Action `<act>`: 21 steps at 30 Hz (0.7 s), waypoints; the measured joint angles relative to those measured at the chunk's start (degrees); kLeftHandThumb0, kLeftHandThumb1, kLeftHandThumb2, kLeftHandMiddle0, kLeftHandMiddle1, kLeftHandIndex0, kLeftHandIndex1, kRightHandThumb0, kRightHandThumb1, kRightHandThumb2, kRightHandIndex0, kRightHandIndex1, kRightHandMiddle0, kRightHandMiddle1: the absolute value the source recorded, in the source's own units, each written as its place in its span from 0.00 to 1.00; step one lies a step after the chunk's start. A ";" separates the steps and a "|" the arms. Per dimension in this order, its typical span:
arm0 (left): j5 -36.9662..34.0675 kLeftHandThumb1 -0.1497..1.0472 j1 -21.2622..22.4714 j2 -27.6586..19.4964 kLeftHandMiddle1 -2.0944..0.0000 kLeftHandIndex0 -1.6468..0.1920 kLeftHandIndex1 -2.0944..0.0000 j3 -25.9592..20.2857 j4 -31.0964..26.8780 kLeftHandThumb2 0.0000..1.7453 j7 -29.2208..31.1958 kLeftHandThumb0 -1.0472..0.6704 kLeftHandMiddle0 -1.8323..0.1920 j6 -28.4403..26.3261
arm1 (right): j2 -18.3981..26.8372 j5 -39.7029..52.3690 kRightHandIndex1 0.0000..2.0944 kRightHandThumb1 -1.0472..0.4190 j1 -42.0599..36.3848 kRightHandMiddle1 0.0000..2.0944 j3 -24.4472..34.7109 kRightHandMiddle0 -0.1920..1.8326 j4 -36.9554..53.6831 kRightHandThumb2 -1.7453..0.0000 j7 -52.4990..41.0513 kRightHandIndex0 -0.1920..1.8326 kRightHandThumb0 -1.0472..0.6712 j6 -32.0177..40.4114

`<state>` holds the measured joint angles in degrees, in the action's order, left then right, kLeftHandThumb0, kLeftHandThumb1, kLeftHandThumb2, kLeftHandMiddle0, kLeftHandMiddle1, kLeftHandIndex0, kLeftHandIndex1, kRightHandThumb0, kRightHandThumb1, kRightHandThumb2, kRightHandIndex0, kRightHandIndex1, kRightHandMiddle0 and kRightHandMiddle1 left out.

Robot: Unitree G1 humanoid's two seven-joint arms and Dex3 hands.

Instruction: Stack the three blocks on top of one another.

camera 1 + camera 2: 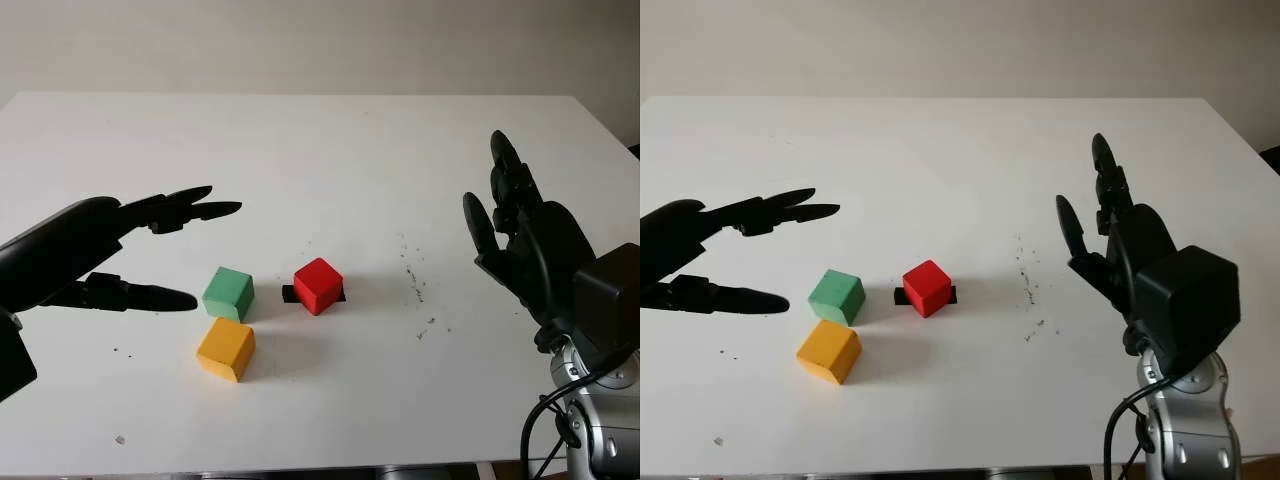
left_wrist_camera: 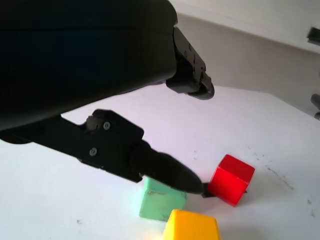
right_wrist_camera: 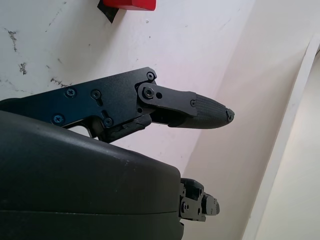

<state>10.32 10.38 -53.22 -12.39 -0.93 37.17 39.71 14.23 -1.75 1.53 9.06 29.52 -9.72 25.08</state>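
Three blocks sit apart on the white table (image 1: pixel 330 150). The green block (image 1: pixel 229 293) is in the middle, the yellow block (image 1: pixel 226 348) just in front of it, and the red block (image 1: pixel 318 285) to their right on a small black mark. My left hand (image 1: pixel 175 250) hovers open just left of the green block, holding nothing. In the left wrist view the green block (image 2: pixel 161 200), yellow block (image 2: pixel 192 226) and red block (image 2: pixel 231 179) lie beyond its fingers. My right hand (image 1: pixel 510 215) is raised open at the right, well away from the blocks.
Dark specks (image 1: pixel 415 285) are scattered on the table right of the red block. The table's front edge (image 1: pixel 300 468) runs close below the yellow block. A pale wall (image 1: pixel 320 40) stands behind the table.
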 measured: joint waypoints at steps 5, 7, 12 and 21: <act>14.80 0.82 9.17 -2.62 0.98 0.77 0.98 2.83 7.77 0.03 -8.20 0.46 0.89 21.48 | 0.00 -0.04 0.02 0.00 0.19 0.03 -0.14 0.03 0.07 0.68 0.42 0.01 0.27 0.50; 21.39 0.80 13.06 -2.63 0.98 0.78 0.98 3.89 11.37 0.02 -12.28 0.43 0.91 29.09 | 0.01 -0.20 0.02 0.00 0.23 0.03 -0.25 0.03 0.04 0.68 0.60 0.01 0.26 0.55; 33.16 0.82 22.44 -2.49 0.98 0.77 0.98 6.40 17.79 0.03 -20.03 0.37 0.93 40.87 | 0.01 -0.36 0.02 0.00 0.31 0.03 -0.92 0.03 -0.20 0.68 0.87 0.01 0.26 0.55; 38.47 0.85 30.70 -2.61 0.97 0.73 0.96 13.94 21.67 0.04 -23.02 0.41 0.95 47.17 | -0.03 -0.77 0.03 0.00 0.22 0.03 -1.64 0.03 -0.25 0.68 2.06 0.02 0.26 0.49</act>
<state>48.79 41.08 -55.84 1.55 20.74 14.15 86.88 14.21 -2.52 1.75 7.43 29.27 -7.66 25.57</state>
